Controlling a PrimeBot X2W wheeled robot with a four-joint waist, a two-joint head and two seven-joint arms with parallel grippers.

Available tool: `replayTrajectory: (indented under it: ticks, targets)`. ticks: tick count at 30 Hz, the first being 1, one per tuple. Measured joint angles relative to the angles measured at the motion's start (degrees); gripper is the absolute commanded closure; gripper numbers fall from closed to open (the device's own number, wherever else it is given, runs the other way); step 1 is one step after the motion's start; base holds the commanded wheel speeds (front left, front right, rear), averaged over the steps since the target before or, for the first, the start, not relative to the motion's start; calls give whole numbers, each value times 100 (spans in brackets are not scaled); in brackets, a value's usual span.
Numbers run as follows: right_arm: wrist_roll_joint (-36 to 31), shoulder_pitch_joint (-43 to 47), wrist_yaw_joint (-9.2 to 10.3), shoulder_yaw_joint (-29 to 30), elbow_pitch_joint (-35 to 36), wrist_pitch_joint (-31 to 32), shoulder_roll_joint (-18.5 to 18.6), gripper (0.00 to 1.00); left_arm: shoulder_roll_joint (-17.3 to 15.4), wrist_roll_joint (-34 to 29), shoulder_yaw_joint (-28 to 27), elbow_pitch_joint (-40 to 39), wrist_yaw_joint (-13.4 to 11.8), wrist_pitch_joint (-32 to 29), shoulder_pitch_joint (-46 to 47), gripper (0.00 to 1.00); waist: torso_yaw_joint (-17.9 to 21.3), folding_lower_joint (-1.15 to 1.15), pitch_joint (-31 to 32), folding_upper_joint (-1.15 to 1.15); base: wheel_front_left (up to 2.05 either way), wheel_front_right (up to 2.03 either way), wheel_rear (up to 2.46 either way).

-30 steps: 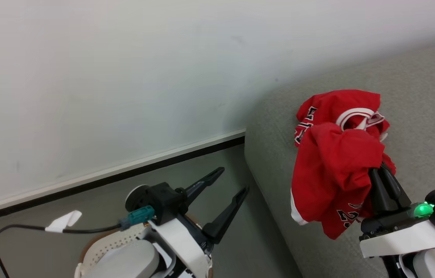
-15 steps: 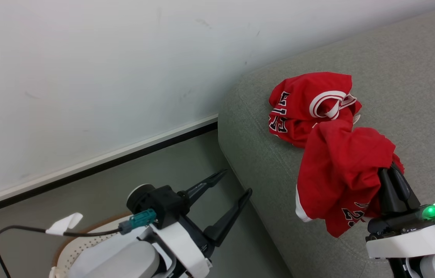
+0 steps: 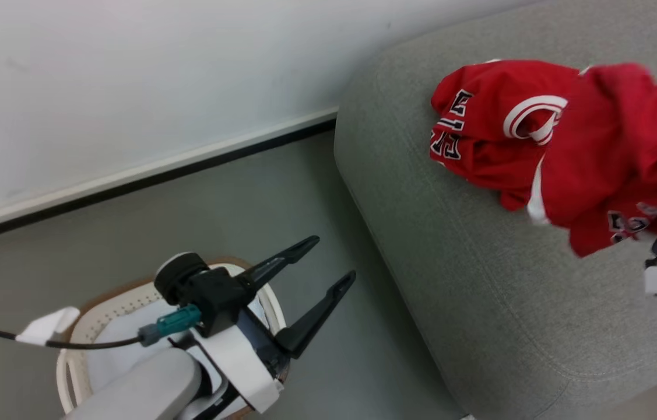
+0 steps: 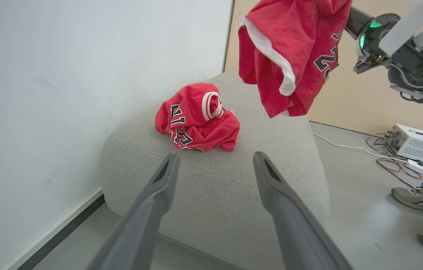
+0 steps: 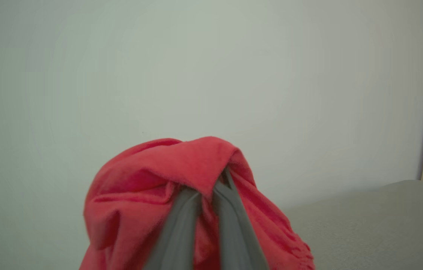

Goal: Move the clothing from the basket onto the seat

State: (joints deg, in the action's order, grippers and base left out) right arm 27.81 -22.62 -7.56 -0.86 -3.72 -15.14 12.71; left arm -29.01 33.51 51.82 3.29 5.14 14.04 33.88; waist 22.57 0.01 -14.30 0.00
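**Step in hand:** you are carrying the 2nd garment across, and the release has not yet been made.

- **Nearest you:** the left gripper hangs above the rounded cream-white perforated plastic laundry basket on the floor. Its 2 long dark fingers are spread wide and hold nothing. The forearm covers much of the basket, so you cannot tell whether any red cloth remains on the pale lining.
- **Beyond:** the right gripper is clenched on a bunched fold of a red jersey-style garment with white trim and dark numerals. The arm is raised with its fingers pointing roughly level, and the cloth is draped over their tips. The garment hangs in the air over the large light-grey fabric-upholstered seat, clear of its surface.
- **Farthest:** 1 crumpled red jersey lies on the seat near its corner toward the white wall.

**Next move, as a judgement:** lower the held garment onto bare seat just beside the lying jersey, then part the fingers. Cloth draped over the tips may cling as you withdraw.
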Motion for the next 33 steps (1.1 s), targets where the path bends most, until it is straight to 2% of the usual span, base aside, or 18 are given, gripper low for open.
replayTrajectory:
  ticks: [8,12,18,21,25,30,32,33]
  targets:
    - [-55,-637,0,1060,-221,9,185,100,-637,-3,-177,-545,41,-110,79,0,-206,1,-922,0,0,0,0]
    - [-40,-1023,0,1661,-474,210,264,100,-935,-4,-297,-761,49,-113,109,0,-347,1,-1380,0,0,0,0]
    - [-278,-1547,1,2379,-1020,624,546,100,-1147,7,-490,-994,83,-89,303,0,-624,1,-1981,0,0,0,0]
    - [-500,-1724,1,2437,-1434,968,577,100,-1221,15,-523,-1009,91,-74,336,0,-770,0,-2231,0,0,0,0]
    - [-798,-1794,0,2208,-1940,1455,598,100,-1238,16,-543,-984,118,-24,381,0,-959,0,-2428,0,0,0,0]
    - [-853,-1883,0,2036,-2601,2423,577,100,-1136,30,-543,-878,142,26,403,0,-1066,0,-2398,-1,0,0,0]
    - [-813,-1941,1,2005,-2680,2593,576,49,-1085,35,-542,-842,148,51,428,0,-1078,0,-2341,-1,0,0,0]
    - [-783,-1969,0,1971,-2693,2670,590,0,-1066,37,-541,-812,148,60,431,0,-1082,0,-2309,-1,0,0,0]
